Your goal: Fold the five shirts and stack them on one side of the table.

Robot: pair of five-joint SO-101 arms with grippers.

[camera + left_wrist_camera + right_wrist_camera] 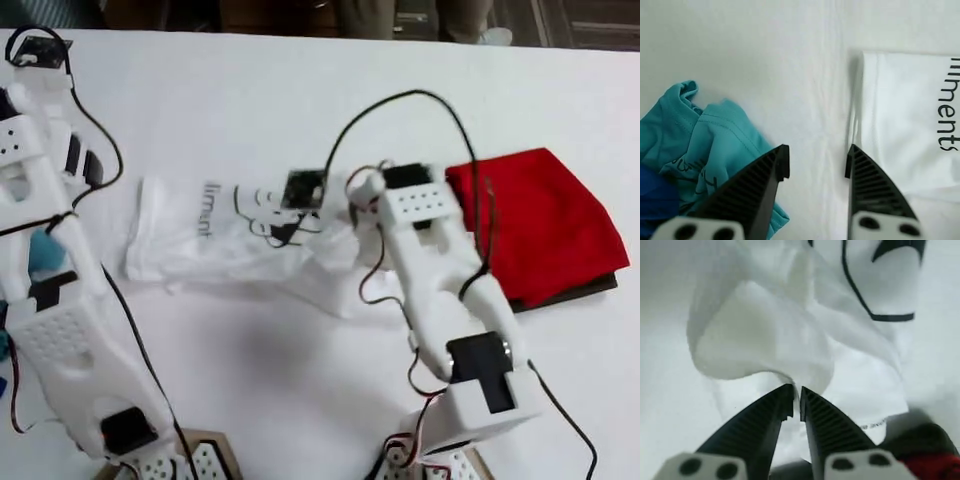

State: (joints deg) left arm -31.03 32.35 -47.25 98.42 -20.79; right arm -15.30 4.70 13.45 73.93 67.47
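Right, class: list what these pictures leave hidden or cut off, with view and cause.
High view: the right arm covers the white shirt's end nearest the red shirt.
High view: the red shirt hides all but a dark edge of whatever lies beneath.
Left wrist view: the teal shirt and blue cloth run off the edge.
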